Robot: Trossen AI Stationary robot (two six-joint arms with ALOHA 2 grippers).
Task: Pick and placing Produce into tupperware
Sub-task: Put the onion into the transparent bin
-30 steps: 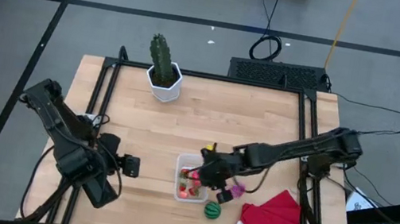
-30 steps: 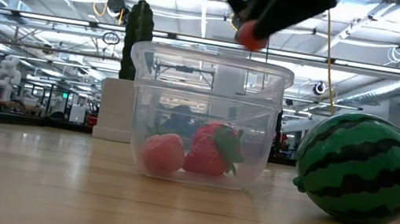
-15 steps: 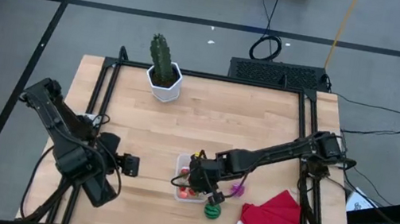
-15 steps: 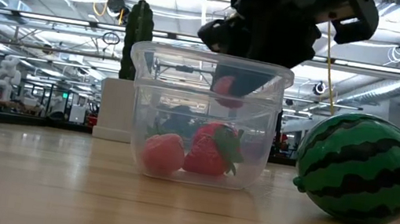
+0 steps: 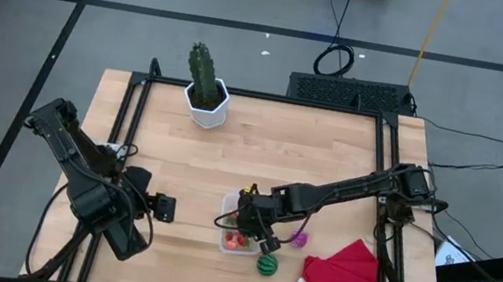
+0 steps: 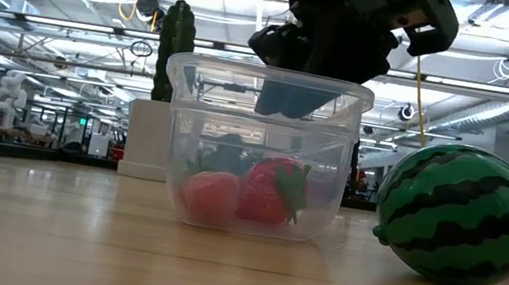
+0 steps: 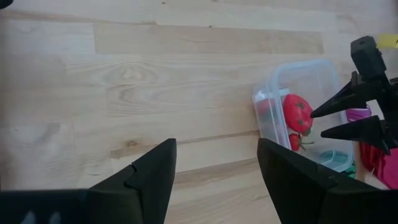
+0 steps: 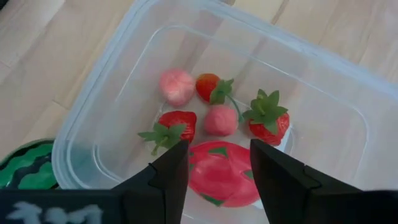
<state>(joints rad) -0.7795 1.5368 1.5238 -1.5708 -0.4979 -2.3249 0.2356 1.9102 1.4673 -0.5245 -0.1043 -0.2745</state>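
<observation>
Overhead and level views of a wooden desk (image 5: 330, 154). The clear tupperware (image 5: 234, 225) sits toward the desk's near edge, upright with its mouth up and its long axis running from the near edge toward the far edge. Inside it lie strawberries (image 8: 268, 124), two pink pieces (image 8: 177, 86) and a large red piece (image 8: 221, 173). The right gripper (image 5: 249, 224) hangs over the tupperware's open mouth, fingers (image 8: 161, 180) parted and released, grasping nothing. A green striped ball (image 6: 459, 216) rests just beside the tupperware, with a purple piece (image 5: 298, 238) and a red cloth (image 5: 343, 279) nearby. The left gripper (image 5: 167, 209) waits well apart at the left, fingers spread and empty.
</observation>
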